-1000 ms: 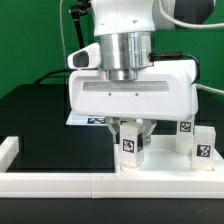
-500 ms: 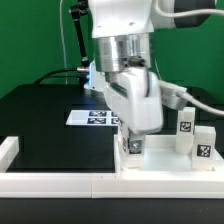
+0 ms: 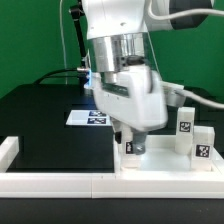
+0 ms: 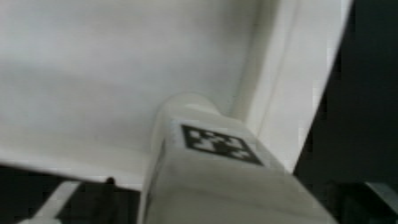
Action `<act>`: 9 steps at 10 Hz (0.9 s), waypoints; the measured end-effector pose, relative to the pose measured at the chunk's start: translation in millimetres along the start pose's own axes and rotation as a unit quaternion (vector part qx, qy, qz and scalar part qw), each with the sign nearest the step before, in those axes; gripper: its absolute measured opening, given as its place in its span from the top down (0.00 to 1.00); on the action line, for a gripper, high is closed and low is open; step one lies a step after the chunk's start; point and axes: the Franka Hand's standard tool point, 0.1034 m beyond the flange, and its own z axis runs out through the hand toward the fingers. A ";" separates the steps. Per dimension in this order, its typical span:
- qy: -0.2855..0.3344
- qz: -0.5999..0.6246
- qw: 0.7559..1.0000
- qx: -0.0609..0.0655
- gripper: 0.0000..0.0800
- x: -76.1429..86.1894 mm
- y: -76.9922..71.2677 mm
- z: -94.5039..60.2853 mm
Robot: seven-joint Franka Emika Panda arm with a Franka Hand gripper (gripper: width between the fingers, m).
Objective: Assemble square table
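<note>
From where I stand the job in hand looks like seating a leg into a corner socket of the square tabletop, and the way to do that well is to hold the leg square to the socket, keep the turning axis straight up from the tabletop, and press down only lightly so it does not bind or tip. Going from the exterior view's left: the black bench [image 3: 40,125] lies bare there, with the marker board [image 3: 88,117] flat on it behind the arm, and the long white border rail [image 3: 50,183] runs along the front edge. In the middle the arm reaches straight down, its wrist and the broad white hand swung round at a slant, so the body of the gripper [image 3: 131,146] hides most of what is beneath it. Just under it one tagged leg [image 3: 129,148] stands upright on the square tabletop [image 3: 165,162], near that tabletop's corner toward the exterior view's left. The wrist view shows the same leg [image 4: 210,150] close up, tag facing the camera, against the pale tabletop [image 4: 107,70]. The jaws seem to be open around this leg, and the fingers themselves show on either side of it. Further right, two more tagged legs [image 3: 186,132] [image 3: 203,144] stand free, near each other.
</note>
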 end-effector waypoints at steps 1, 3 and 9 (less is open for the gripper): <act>-0.002 -0.053 0.999 -0.003 0.25 -2.3 -0.5 -0.5; 0.000 -0.114 0.993 -0.005 0.19 -0.5 1.1 0.3; 0.025 -0.462 0.886 -0.044 0.31 -7.0 -10.3 -8.6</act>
